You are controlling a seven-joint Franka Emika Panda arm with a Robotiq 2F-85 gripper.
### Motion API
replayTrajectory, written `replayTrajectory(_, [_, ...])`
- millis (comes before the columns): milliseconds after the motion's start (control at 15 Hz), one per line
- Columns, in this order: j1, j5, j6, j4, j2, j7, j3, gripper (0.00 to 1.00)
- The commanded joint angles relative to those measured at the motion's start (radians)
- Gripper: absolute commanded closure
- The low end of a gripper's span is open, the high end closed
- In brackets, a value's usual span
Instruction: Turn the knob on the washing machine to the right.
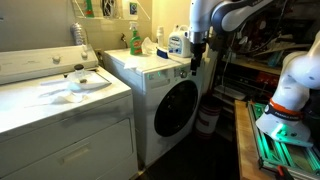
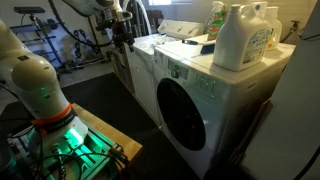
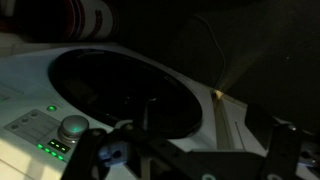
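You are in the approach: your gripper (image 3: 190, 160) hangs just off the front of the washing machine (image 1: 150, 85), its fingers spread wide and holding nothing. The knob (image 3: 73, 127) sits ahead of the tool but outside the fingers' span, beside green lights (image 3: 52, 150). The dark round door (image 3: 125, 90) lies straight ahead. Next, I judge, you shift sideways until the knob sits between the fingers, close on it, then twist clockwise.

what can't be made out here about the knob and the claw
- knob setting: wrist view too dark and blurred to read its marks
- knob in both exterior views: too small to read on the washing machine
- whether the claw touches the machine: small and dark in an exterior view
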State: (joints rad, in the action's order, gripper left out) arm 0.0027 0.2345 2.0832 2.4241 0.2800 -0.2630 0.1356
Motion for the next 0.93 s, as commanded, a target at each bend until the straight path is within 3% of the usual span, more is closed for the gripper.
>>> replayTrajectory(0, [-0.048, 0.088, 0.114, 0.127, 0.083, -0.161, -0.016, 0.00])
replayTrajectory(533, [-0.240, 0.281, 0.293, 0.273, 0.219, -0.435, -0.037, 0.00])
replayTrajectory(867, [-0.293, 0.248, 0.489, 0.317, 0.174, -0.341, -0.120, 0.00])
